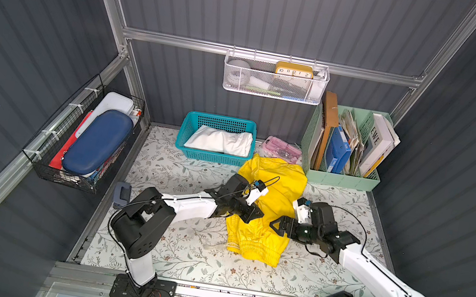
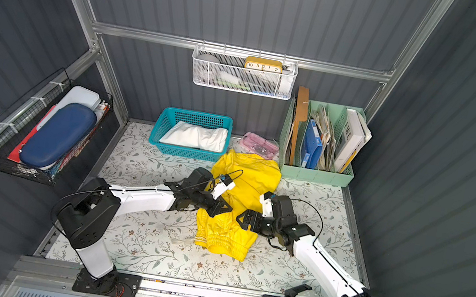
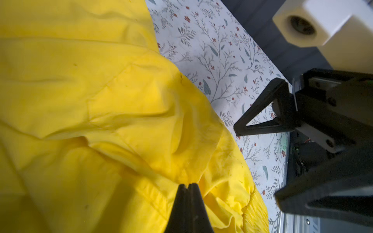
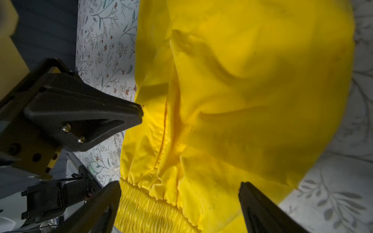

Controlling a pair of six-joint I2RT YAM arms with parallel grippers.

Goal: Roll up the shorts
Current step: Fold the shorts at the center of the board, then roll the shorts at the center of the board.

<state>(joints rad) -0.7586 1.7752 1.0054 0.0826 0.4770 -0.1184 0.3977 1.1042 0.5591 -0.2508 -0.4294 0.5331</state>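
The yellow shorts lie rumpled mid-table, with the gathered waistband toward the front and a whitish drawstring trailing left. My left gripper is shut, empty, above the middle of the yellow shorts. My right gripper stands open over the shorts' right side and holds nothing. Its fingers are behind the elastic. The white shorts lie folded in the teal basket.
A pink case and a green file organiser stand just behind the yellow shorts. A grey-blue hole punch sits at the table's left edge. A black wire basket hangs on the left wall and a white mesh basket on the back wall.
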